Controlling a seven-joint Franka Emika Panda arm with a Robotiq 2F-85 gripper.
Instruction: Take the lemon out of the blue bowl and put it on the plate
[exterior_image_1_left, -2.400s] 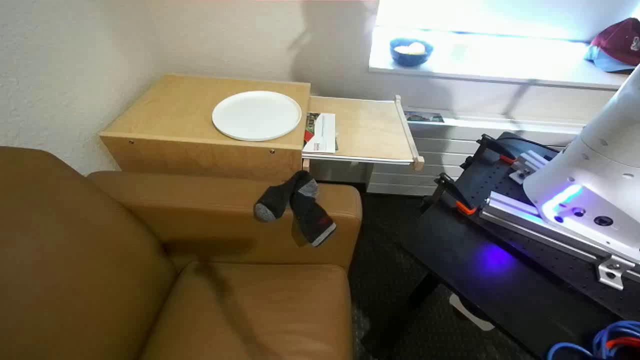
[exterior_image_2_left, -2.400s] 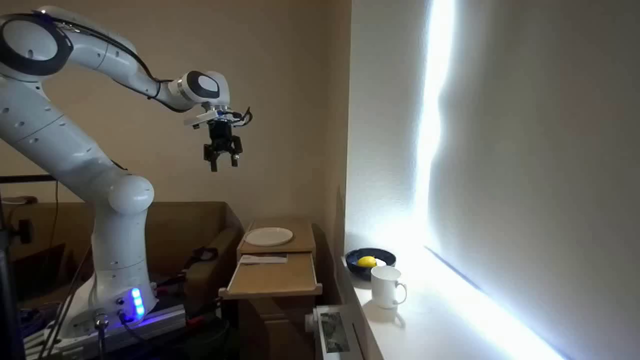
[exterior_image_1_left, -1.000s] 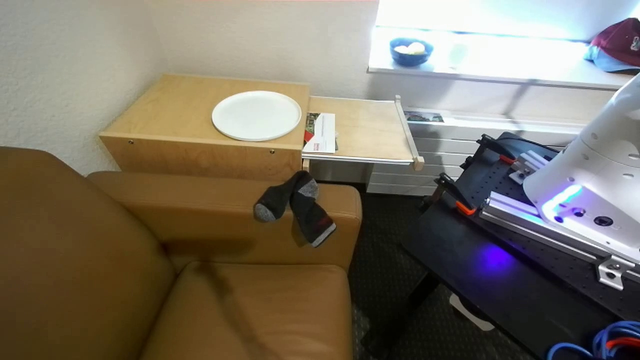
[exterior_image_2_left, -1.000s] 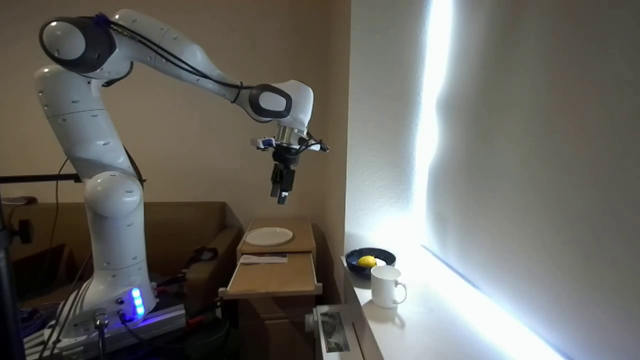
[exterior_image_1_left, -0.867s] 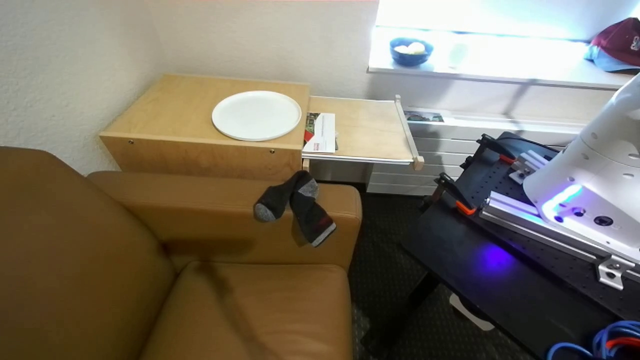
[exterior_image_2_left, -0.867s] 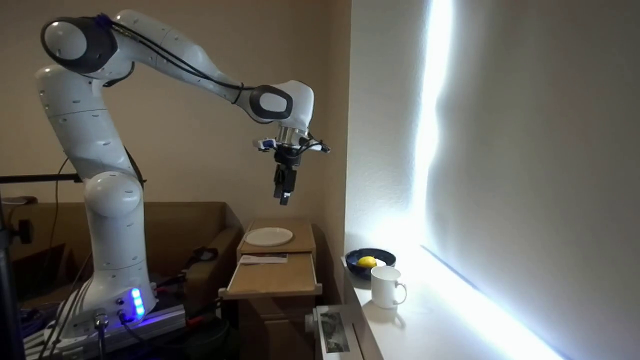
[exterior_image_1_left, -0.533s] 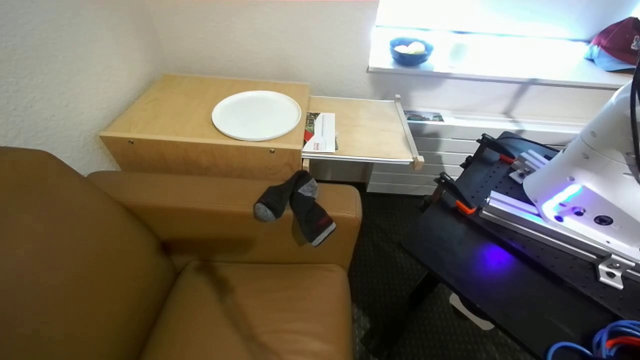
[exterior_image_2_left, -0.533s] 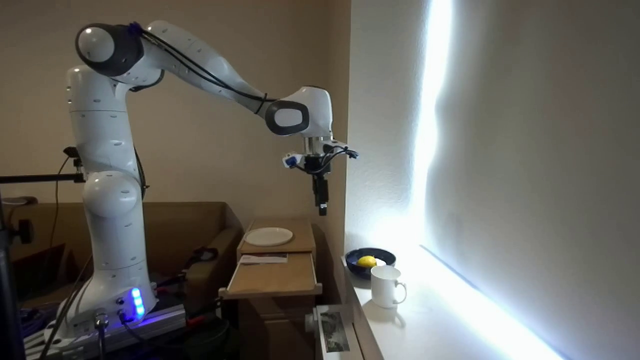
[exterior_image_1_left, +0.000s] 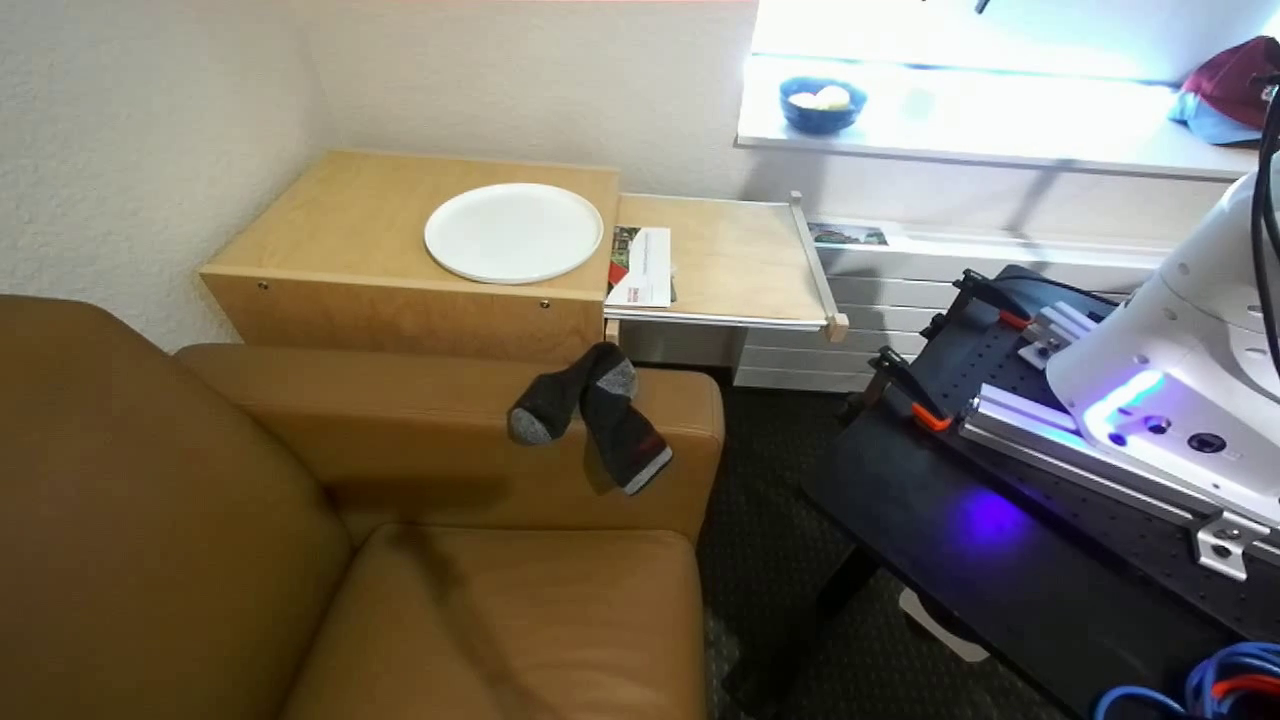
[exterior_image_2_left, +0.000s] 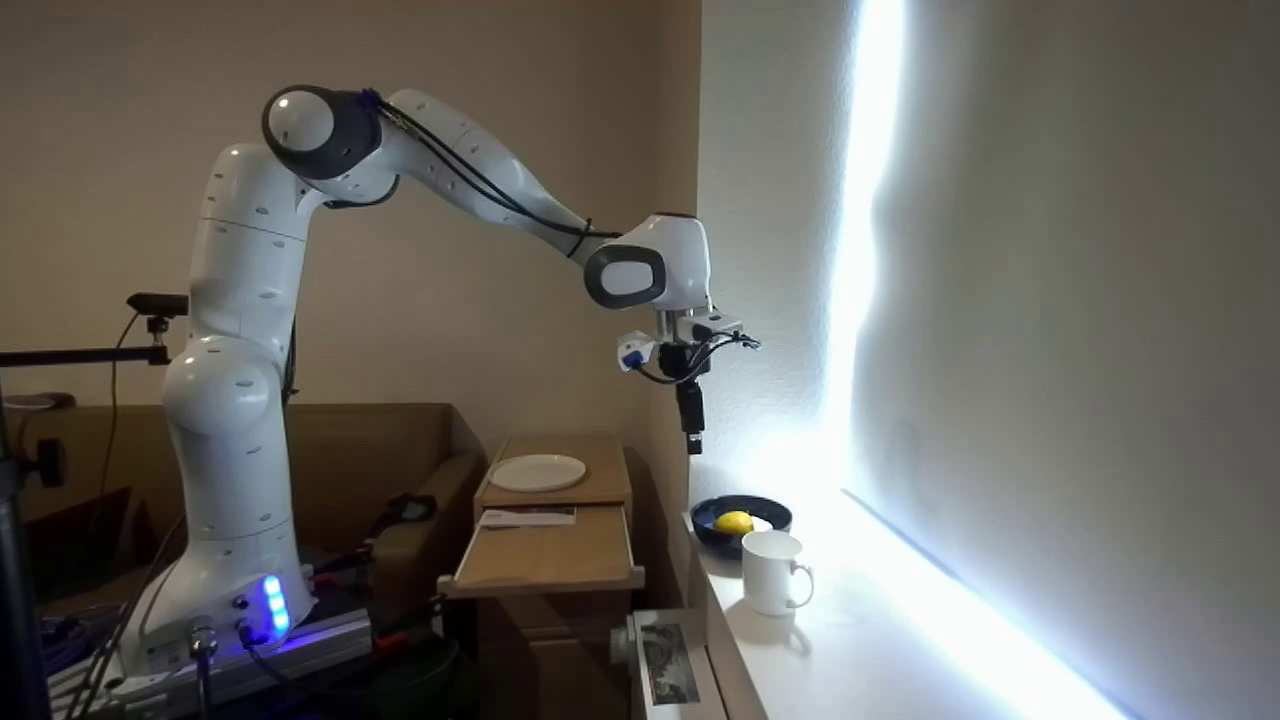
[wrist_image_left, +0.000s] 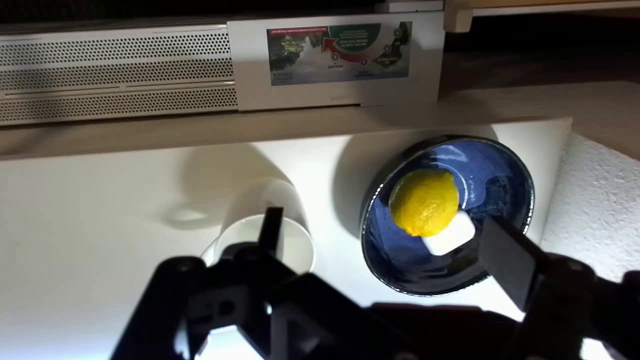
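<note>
Biggest from here is the brown couch, filling the near left in an exterior view. Next the white robot arm, on the left in an exterior view, bent at the elbow, its forearm sloping down to the right. Past the couch's armrest there's a pale wooden cabinet with a flat shelf jutting out on its right, and at the far right the white windowsill glares with light above a radiator.

The plate — round, plain and white — lies flat on the cabinet top, towards the right. On the left end of the windowsill, in an exterior view, sits the blue bowl. The gripper points downwards; in an exterior view it hangs higher than the bowl and a little to its left, apart from it. In the wrist view its fingers are spread well apart, a wide gap between them.

Dark socks are draped over the couch's armrest. A white mug stands upright near the bowl, to its left in the wrist view, with bare windowsill between them.

The lemon lies inside the blue bowl, a touch left of the middle in the wrist view. Smallest of all is a white piece in the bowl at the lemon's right, partly covered by it; what it is I can't tell.
</note>
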